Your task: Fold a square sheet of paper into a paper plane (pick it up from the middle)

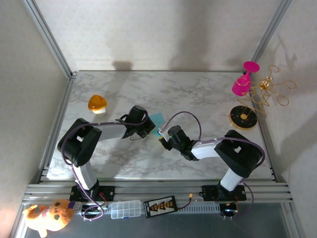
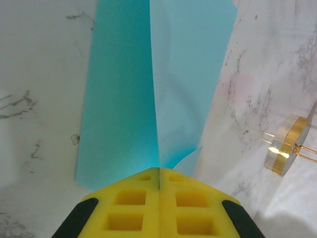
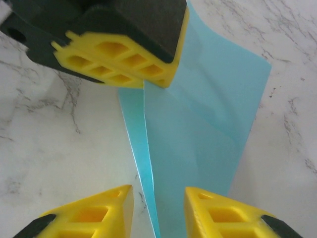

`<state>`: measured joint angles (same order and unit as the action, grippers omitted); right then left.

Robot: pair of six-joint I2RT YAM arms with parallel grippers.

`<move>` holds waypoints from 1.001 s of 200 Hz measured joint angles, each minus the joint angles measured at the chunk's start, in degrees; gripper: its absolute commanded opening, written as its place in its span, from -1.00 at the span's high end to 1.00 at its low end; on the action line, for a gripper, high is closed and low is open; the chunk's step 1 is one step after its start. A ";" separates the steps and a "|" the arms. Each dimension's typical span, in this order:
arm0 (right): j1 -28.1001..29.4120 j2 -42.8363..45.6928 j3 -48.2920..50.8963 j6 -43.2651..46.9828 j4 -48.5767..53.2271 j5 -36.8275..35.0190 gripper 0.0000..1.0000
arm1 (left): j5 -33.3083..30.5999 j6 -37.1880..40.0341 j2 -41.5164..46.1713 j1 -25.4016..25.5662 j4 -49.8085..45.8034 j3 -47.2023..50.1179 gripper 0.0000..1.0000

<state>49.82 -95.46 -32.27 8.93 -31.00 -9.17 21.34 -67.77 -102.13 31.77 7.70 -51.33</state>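
Teal sheet pinched at centre frame

Counted: one square sheet of paper (image 1: 157, 120), two grippers. Lay mid-frame in the top view, creased into a raised ridge running bottom-to-top in the left wrist view. Clamped tight on that ridge by left gripper (image 2: 159, 174). Straddled by right gripper (image 3: 158, 201), fingers narrowly apart.

Both arms bent inward, grippers nearly tip to tip
Left arm (image 1: 101, 132) reaches right, left gripper (image 2: 159, 173) clamped tight on the square sheet of paper (image 2: 121, 99); right arm (image 1: 213, 147) reaches left, right gripper (image 3: 158, 201) facing it with fingers apart
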 measured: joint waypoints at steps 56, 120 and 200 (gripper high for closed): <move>0.00 -3.17 -0.13 1.55 -1.53 -2.89 0.44 | 0.02 -0.33 0.26 0.02 -0.31 0.00 1.00; 0.11 -3.87 -0.39 2.25 -2.64 -3.54 0.54 | 0.04 -1.31 1.09 0.02 -0.28 0.00 0.96; 0.11 -4.11 -0.42 1.95 -2.67 -3.21 0.80 | 0.00 -1.79 2.93 -0.59 -0.20 0.37 0.42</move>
<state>49.93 -99.57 -32.69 10.87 -33.67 -12.38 21.34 -69.56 -99.20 31.18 7.51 -50.96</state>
